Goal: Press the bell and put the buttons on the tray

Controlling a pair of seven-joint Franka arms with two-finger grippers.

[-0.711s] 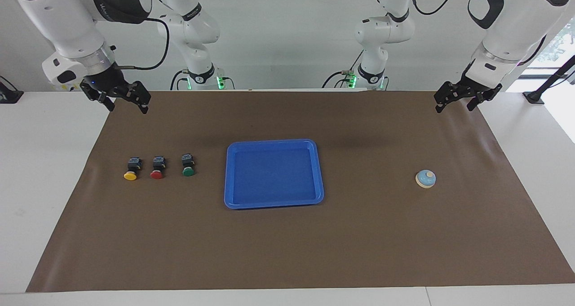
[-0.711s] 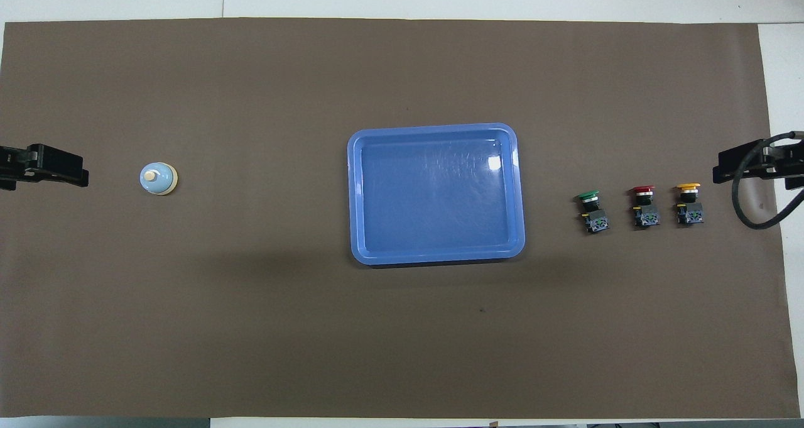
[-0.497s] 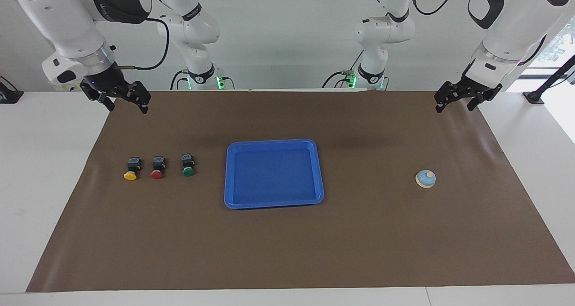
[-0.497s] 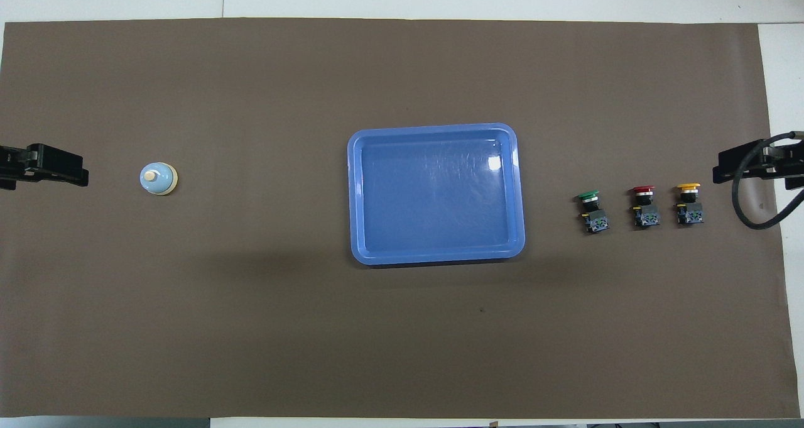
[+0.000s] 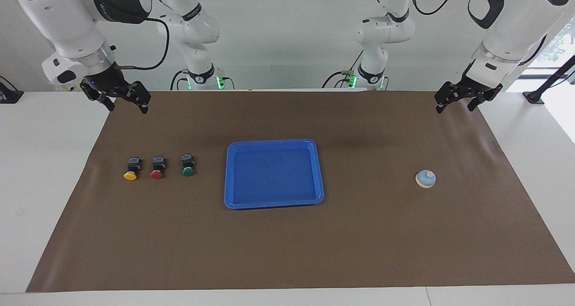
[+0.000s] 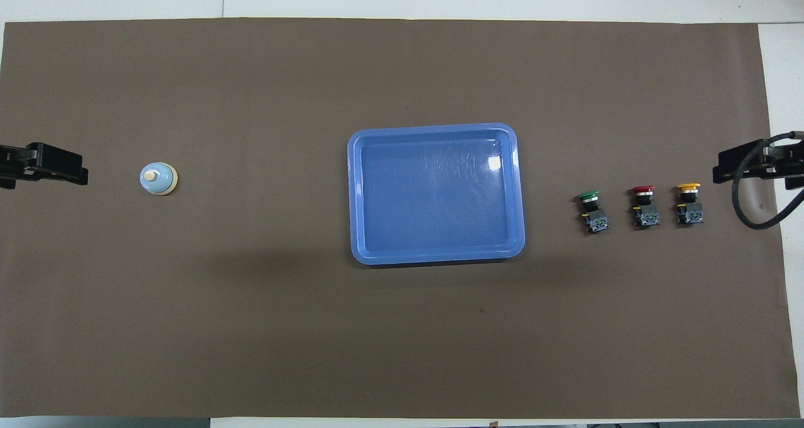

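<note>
In the overhead view we saw both tools cut off at the frame's sides, only their dark tips showing. The left tool [image 5: 462, 100] hung released and empty over the middle of the table's left edge, touching nothing; the right tool [image 5: 120, 100] hung the same way, jaws spread, over the middle of the right edge. The bell [image 5: 425, 179] sat toward the left arm's end of the table [image 5: 287, 252]. The tray [image 5: 273, 174] lay mid-table with nothing in it. The yellow button [image 5: 130, 169], red button [image 5: 157, 167] and green button [image 5: 188, 165] lay in a row toward the right arm's end. Lettering on the right arm was too small for us to read.
</note>
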